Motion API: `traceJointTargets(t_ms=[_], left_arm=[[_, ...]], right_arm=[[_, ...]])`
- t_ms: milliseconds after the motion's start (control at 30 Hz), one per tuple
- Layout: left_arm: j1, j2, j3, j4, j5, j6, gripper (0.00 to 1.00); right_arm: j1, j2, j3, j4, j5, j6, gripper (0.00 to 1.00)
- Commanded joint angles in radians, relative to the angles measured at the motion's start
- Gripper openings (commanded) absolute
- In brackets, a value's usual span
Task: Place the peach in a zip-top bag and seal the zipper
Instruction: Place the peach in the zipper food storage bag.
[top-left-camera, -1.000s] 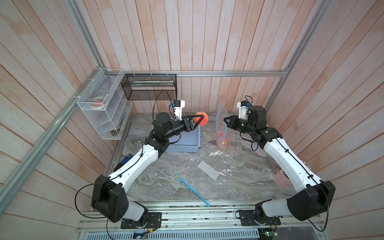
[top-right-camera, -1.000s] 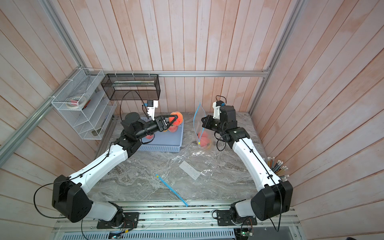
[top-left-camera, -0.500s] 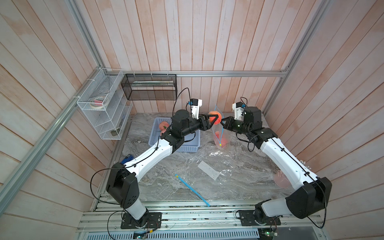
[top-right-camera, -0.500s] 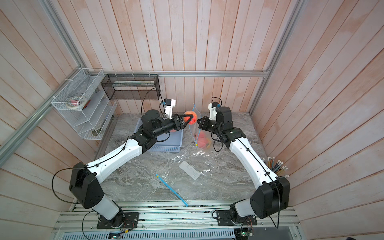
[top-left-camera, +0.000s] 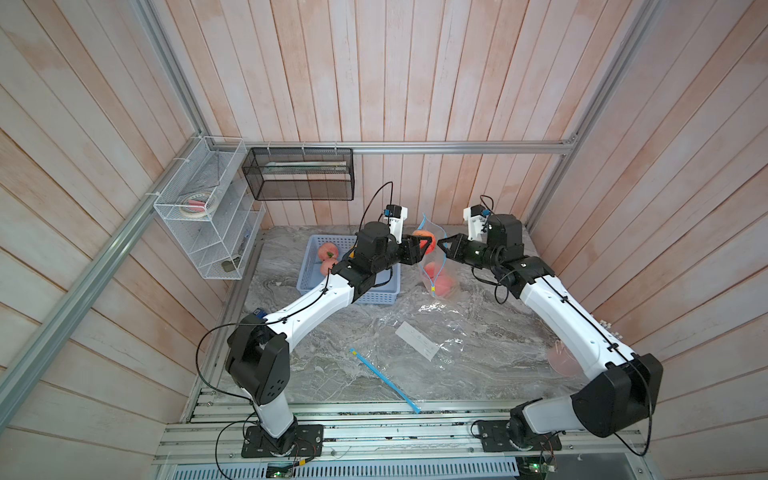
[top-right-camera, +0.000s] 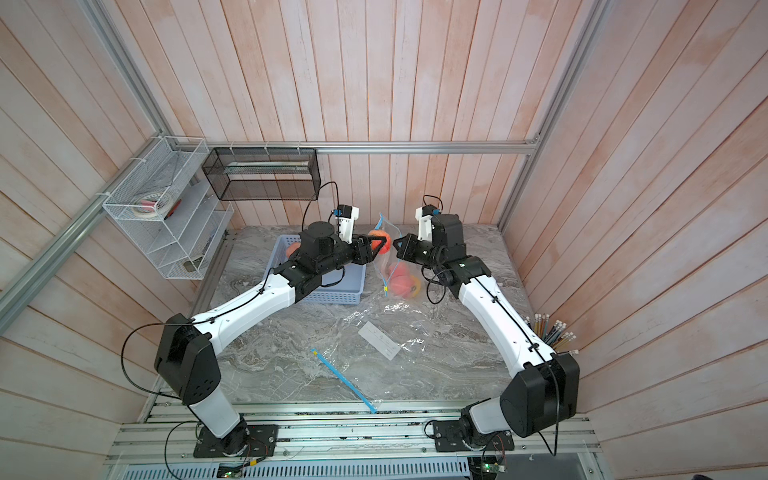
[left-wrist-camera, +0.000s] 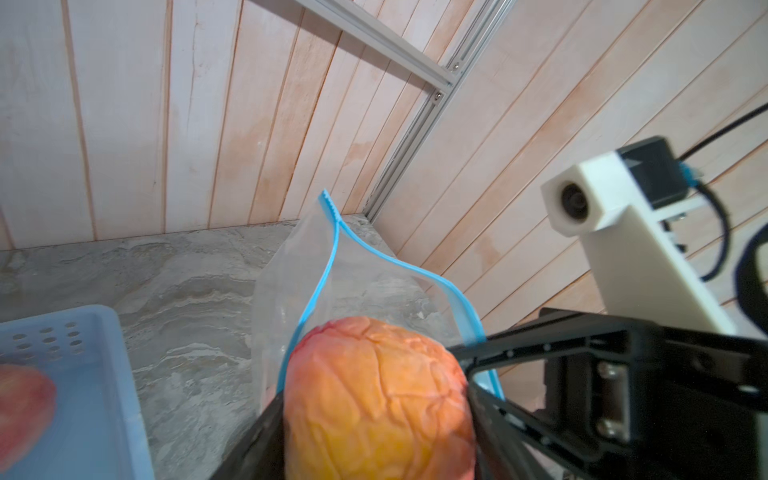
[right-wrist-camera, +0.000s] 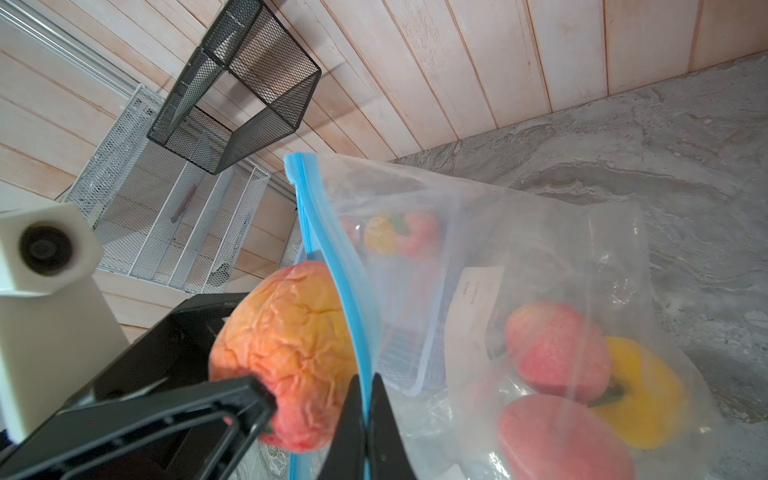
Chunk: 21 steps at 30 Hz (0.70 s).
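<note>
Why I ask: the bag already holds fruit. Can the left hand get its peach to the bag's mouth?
Probably yes: the right hand pinches the zipper, holding the bag open right beside the peach.

wrinkled orange-red peach (left-wrist-camera: 378, 399): part of it is cut off by the frame edge in the left wrist view; in both top views it is partly covered by the black fingers of the left gripper (top-left-camera: 424, 246).
right gripper (right-wrist-camera: 365, 386): only its two black tips are seen in the right wrist view; the rest is cut off by the frame edge.
clear zip-top plastic bag (right-wrist-camera: 519, 257): its bottom is cut off in the right wrist view.
red and yellow fruit (right-wrist-camera: 557, 345): seen inside the bag, the red ones are clear enough through the film to be told as peaches, but the yellow one is blurred by it, and its kind cannot be told.
white label (right-wrist-camera: 478, 291): its print is too blurred to be read.
pale blue perforated plastic basket (top-left-camera: 376, 296): much of it is hidden by the left arm in both top views.
white wire-mesh shelf (top-left-camera: 199, 249): the things kept in it are too small to be named.
</note>
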Motion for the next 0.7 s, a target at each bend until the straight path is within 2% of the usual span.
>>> traceJointTargets(t_ms=[0, 167, 400, 667], left_arm=[[-0.007, 0.032, 0.062, -0.090, -0.077, 0.101, 0.55], [-0.016, 0.070, 0.128, -0.174, -0.097, 0.168, 0.56], [-0.035, 0.122, 0.210, -0.249, -0.119, 0.217, 0.62], [-0.039, 0.109, 0.279, -0.273, -0.087, 0.194, 0.93]], right_arm=[[-0.001, -0.017, -0.005, 0.020, 0.005, 0.010, 0.00], [-0.004, -0.024, -0.009, 0.048, -0.017, 0.030, 0.00], [-0.009, -0.035, -0.040, 0.086, -0.053, 0.060, 0.00], [-0.040, -0.059, -0.070, 0.126, -0.051, 0.109, 0.00]])
